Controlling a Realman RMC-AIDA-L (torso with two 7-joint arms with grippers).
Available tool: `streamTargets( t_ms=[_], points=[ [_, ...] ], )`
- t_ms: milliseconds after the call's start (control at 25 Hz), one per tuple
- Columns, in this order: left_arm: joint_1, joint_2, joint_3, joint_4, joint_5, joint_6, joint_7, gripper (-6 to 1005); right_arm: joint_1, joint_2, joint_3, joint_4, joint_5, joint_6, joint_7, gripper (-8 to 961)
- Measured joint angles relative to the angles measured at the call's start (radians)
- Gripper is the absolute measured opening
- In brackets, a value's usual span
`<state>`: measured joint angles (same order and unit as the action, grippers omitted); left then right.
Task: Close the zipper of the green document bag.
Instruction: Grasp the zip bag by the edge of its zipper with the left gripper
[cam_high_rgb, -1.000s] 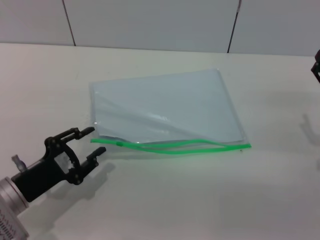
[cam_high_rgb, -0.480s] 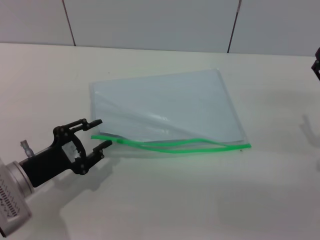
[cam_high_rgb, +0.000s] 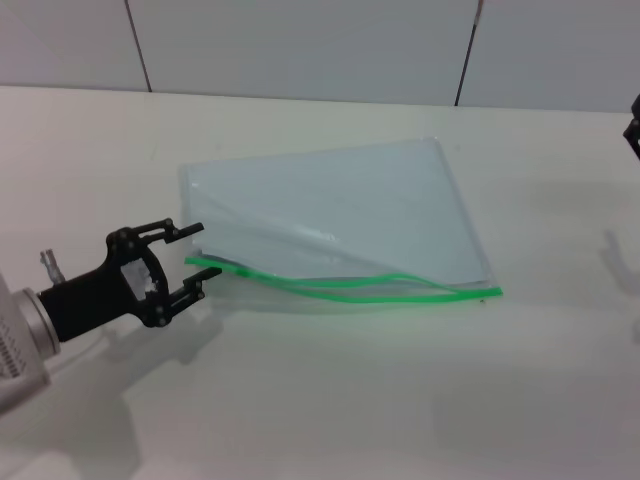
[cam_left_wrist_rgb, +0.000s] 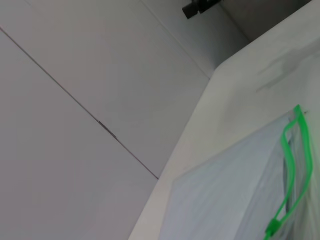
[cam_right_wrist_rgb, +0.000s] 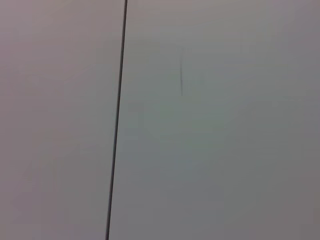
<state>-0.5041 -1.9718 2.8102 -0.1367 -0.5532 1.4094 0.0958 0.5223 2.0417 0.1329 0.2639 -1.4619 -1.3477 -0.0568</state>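
The green document bag (cam_high_rgb: 330, 215) lies flat in the middle of the white table, translucent pale blue. Its zipper (cam_high_rgb: 345, 288) runs along the near long edge as two bright green strips that gape apart. The slider end (cam_high_rgb: 205, 264) is at the bag's left corner. My left gripper (cam_high_rgb: 198, 254) is open, its two black fingers straddling that left corner just above the table. The left wrist view shows the bag (cam_left_wrist_rgb: 235, 195) and the parted zipper (cam_left_wrist_rgb: 292, 165). My right gripper (cam_high_rgb: 632, 125) is parked at the far right edge.
A white table (cam_high_rgb: 330, 400) carries the bag, with a pale panelled wall (cam_high_rgb: 300, 45) behind it. The right wrist view shows only that wall (cam_right_wrist_rgb: 200, 125).
My left gripper has edged slightly forward at the bag's left corner, staying open. The bag's left end has shifted slightly.
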Motion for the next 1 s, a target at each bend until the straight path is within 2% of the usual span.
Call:
streamTargets(
  t_ms=[200,520,1000],
  points=[
    [-0.036,0.008,0.001,-0.018,0.053,-0.033,-0.039,507,0.003,0.001,-0.005,0.0,-0.002,-0.001,0.0,845],
    [-0.069,0.0,0.002,-0.018,0.123,-0.123,-0.028,507,0.007,0.002,-0.023,0.002,-0.002,-0.018,0.0,839],
    [-0.098,0.006,0.0,-0.018,0.121,-0.136,0.031,499,0.009,0.0,-0.042,0.017,-0.001,-0.04,0.0,829]
  ],
)
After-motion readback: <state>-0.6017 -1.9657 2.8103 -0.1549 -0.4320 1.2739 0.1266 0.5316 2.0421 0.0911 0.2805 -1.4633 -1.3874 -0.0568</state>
